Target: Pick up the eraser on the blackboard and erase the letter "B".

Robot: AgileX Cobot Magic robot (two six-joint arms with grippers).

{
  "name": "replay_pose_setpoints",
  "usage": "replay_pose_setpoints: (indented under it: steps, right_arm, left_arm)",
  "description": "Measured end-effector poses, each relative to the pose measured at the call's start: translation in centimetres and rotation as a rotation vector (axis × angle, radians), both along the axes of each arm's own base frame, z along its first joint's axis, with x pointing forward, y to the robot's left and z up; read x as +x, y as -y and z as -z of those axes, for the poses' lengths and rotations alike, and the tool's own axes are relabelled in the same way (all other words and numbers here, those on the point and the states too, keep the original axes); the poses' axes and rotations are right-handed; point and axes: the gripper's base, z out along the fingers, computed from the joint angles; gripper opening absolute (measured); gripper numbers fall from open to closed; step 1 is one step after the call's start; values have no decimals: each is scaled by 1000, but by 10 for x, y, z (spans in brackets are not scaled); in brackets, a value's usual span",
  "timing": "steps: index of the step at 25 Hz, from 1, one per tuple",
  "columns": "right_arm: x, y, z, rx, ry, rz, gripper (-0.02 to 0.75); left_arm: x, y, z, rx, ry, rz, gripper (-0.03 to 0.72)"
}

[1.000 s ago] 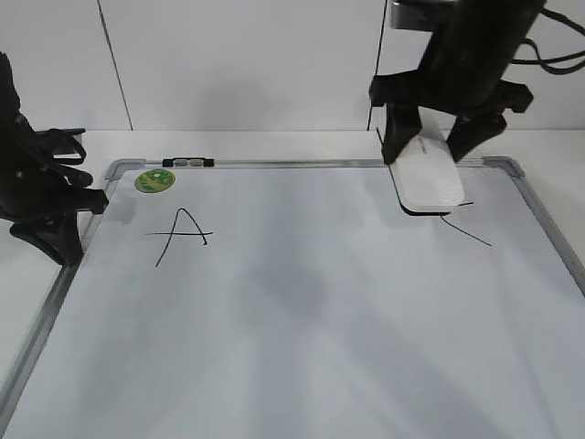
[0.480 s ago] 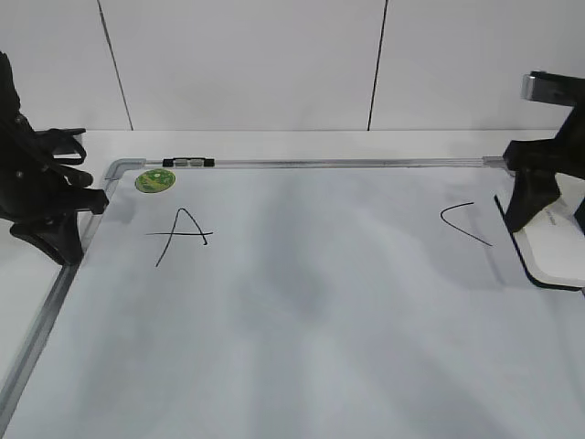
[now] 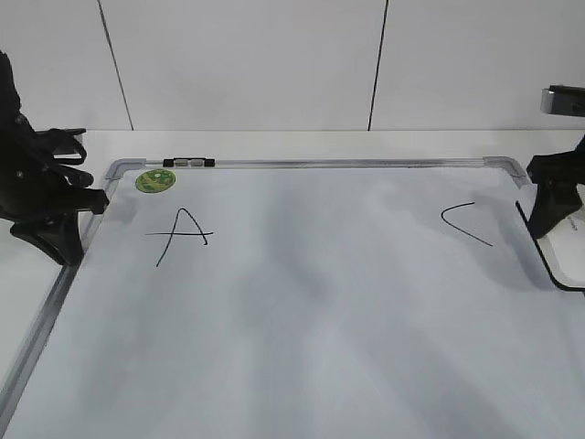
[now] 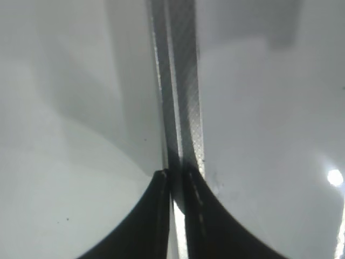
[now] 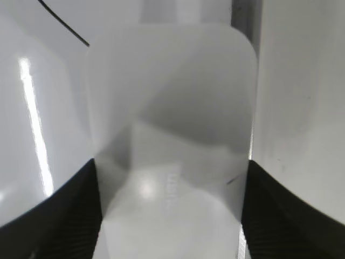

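Note:
The blackboard (image 3: 302,311) is a white board in a silver frame, lying flat. A black "A" (image 3: 183,235) and a black "C" (image 3: 464,222) are on it; no letter "B" shows. My right gripper (image 3: 554,203) is at the board's right edge, shut on the white eraser (image 3: 569,254), which is partly cut off by the picture edge. In the right wrist view the eraser (image 5: 172,108) fills the space between both fingers of the gripper (image 5: 171,166). My left gripper (image 3: 57,240) is shut and empty at the board's left frame (image 4: 186,81), as the left wrist view (image 4: 175,175) shows.
A round green sticker (image 3: 154,180) sits in the board's top left corner. A small black and grey clip (image 3: 187,163) lies on the top frame. A white panelled wall stands behind the table.
My right gripper has carried the eraser from just above the "C" rightward and slightly nearer, to the board's right edge. The "C" is now uncovered. The left arm has not moved.

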Motion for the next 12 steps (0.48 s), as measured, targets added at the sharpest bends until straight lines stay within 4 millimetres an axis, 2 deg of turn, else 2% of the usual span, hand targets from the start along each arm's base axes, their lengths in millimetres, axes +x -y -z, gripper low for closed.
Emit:
replay_pose_setpoints:
  steps: [6,12]
  right_arm:
    - [6,2,18,-19,-41,-20,527]
    - [11,3,23,-28,-7,-23,527]
  left_arm:
    - [0,0,0,0,0,0,36]
    - [0,0,0,0,0,0,37]
